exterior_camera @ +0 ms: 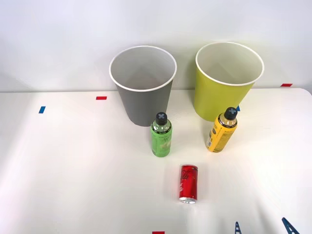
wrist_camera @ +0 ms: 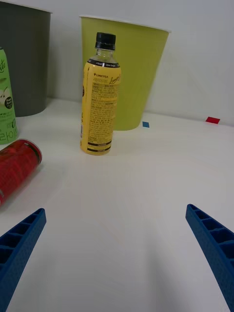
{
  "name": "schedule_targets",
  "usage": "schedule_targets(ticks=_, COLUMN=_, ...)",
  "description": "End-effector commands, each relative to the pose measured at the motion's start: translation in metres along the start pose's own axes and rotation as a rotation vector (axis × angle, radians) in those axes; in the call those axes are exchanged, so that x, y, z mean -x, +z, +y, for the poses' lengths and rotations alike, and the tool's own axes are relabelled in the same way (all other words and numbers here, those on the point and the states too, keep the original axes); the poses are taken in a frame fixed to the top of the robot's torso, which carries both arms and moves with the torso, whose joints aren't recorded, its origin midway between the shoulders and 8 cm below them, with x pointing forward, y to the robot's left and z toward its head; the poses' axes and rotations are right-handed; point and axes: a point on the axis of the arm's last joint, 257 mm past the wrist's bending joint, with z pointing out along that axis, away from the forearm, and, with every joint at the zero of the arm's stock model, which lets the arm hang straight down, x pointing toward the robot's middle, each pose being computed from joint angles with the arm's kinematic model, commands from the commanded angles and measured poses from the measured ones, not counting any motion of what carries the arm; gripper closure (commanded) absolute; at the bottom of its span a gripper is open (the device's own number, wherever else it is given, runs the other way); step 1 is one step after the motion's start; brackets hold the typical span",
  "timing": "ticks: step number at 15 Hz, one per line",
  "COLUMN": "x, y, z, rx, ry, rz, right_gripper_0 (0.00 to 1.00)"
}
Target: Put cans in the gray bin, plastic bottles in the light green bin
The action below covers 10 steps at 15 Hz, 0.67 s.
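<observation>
The right gripper (wrist_camera: 117, 258) stood released and empty, jaws spread wide just above the table, with the yellow-orange bottle (wrist_camera: 100, 97) upright ahead of the gap, off toward one jaw, and the red can (wrist_camera: 17, 163) lying on its side beside that same jaw. Neither lay between the jaws. For the bottle, judged the likelier target, the gap should be centred on its body and closed below the cap, since it stood near the light green bin (wrist_camera: 131, 73).
</observation>
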Motion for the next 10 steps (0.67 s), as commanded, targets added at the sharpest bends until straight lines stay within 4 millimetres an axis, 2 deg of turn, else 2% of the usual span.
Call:
schedule_targets(ticks=1, x=0.0000, y=0.0000, z=0.0000, rx=0.000, ry=0.000, rz=0.000, right_gripper_0=0.00)
schedule_targets(ticks=10, x=0.0000, y=0.0000, z=0.0000, rx=0.000, ry=0.000, rz=0.000, right_gripper_0=0.00)
